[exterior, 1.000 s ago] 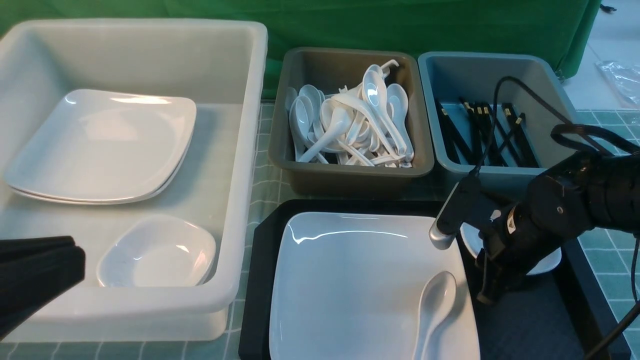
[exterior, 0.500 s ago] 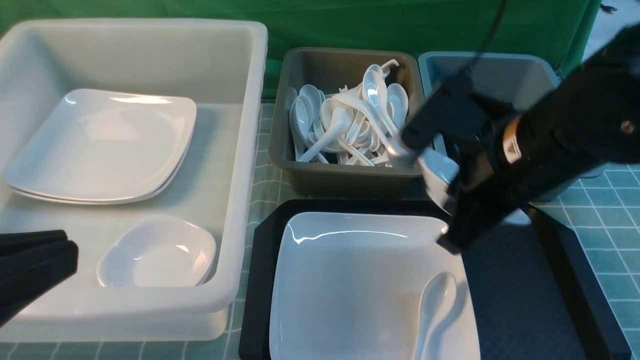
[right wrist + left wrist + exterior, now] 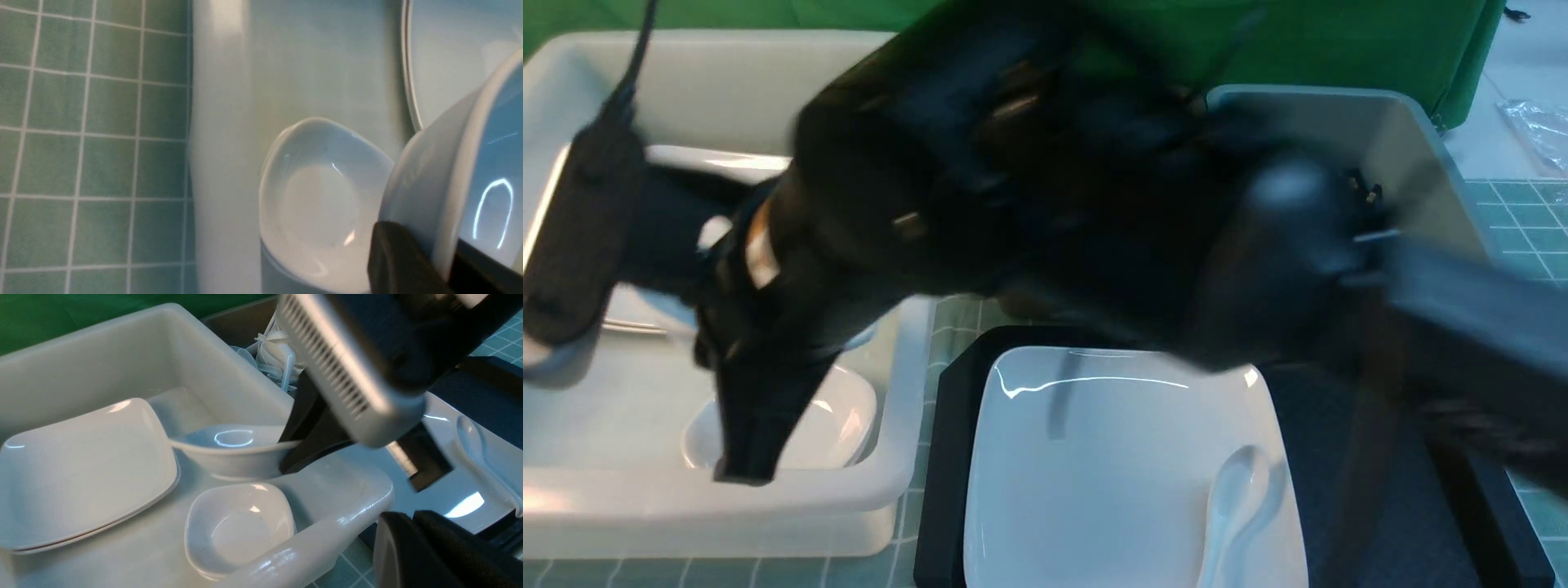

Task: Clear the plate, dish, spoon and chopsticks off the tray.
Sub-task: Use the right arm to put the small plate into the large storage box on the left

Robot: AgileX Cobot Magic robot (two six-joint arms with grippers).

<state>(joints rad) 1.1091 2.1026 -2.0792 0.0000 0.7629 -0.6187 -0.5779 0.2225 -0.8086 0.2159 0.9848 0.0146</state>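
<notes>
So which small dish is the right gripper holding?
The raised dish, its rim pinched by the right gripper; the other dish sits on the white tub's floor below it.

- Dish (image 3: 233, 451): small, white, rounded-square. Off the tray, pinched at the rim by the right gripper (image 3: 291, 451), roughly level over the white tub (image 3: 339, 506).
- Plate (image 3: 1111, 474): large, glossy white, square. Flat on the tray's left half.
- Spoon (image 3: 1232, 506): white, lying in the plate's near right corner with its handle toward the near edge.
- Tray (image 3: 941, 457): black, low-rimmed, textured.

Staged test station — green backdrop (image 3: 1339, 41), checked cloth (image 3: 1527, 212), sorting bins (image 3: 1405, 147).
</notes>
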